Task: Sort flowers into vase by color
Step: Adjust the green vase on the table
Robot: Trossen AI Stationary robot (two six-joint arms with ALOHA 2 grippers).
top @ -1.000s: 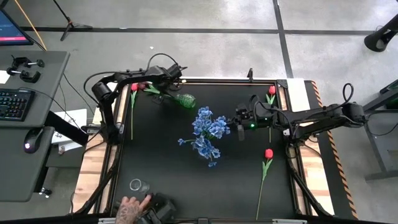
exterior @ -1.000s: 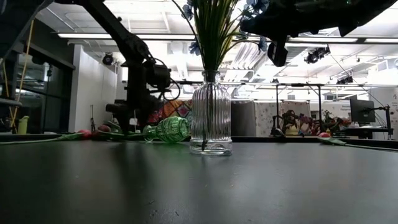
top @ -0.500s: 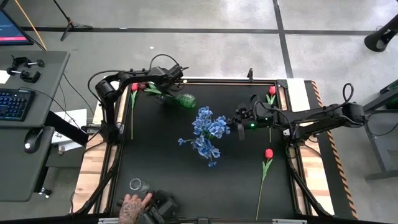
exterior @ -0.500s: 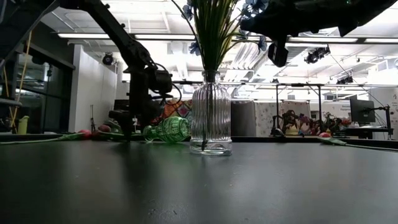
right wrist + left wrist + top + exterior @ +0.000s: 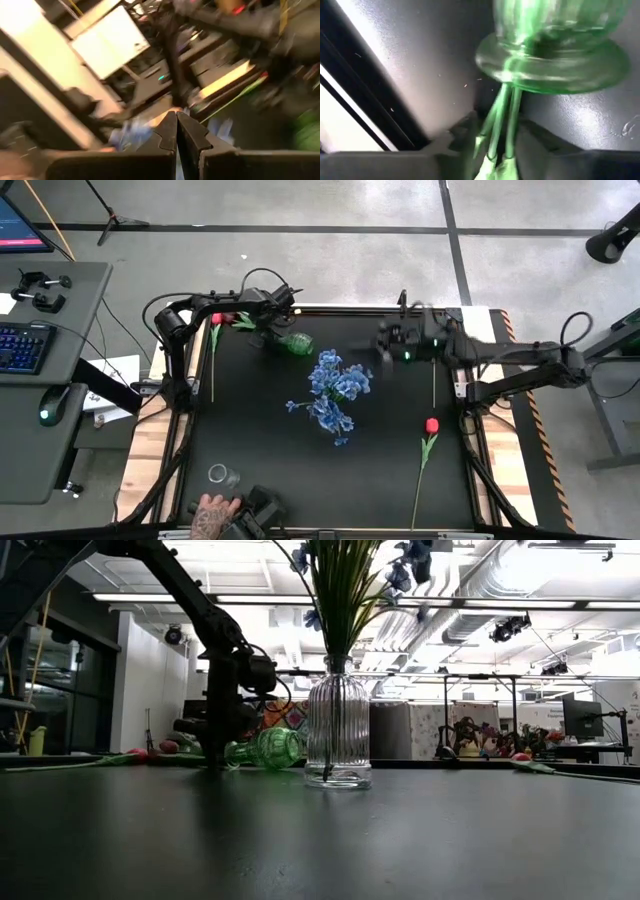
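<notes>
On the black table (image 5: pixel 250 430), green stems (image 5: pixel 501 120) seemingly lie between left fingers (image 5: pixel 540 142).

This is a robotics lab or workshop: a black work table (image 5: pixel 300 470) stands on a grey concrete floor (image 5: pixel 330 260) beside a desk (image 5: pixel 50 380) with a keyboard (image 5: pixel 20 346), under exposed ceiling ducts (image 5: pixel 480 600) and strip lights (image 5: pixel 200 598).

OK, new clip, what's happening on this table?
A two-arm robot is sorting artificial flowers into vases. The left pincer is at the table's far left corner, closing on green stems that lead into the green vase lying on its side. The blue flowers already stand in the clear ribbed vase mid-table. The right pincer, shut and empty, hangs over the far right area. Red tulips lie on the table. A person's hand rests at the near edge.
</notes>
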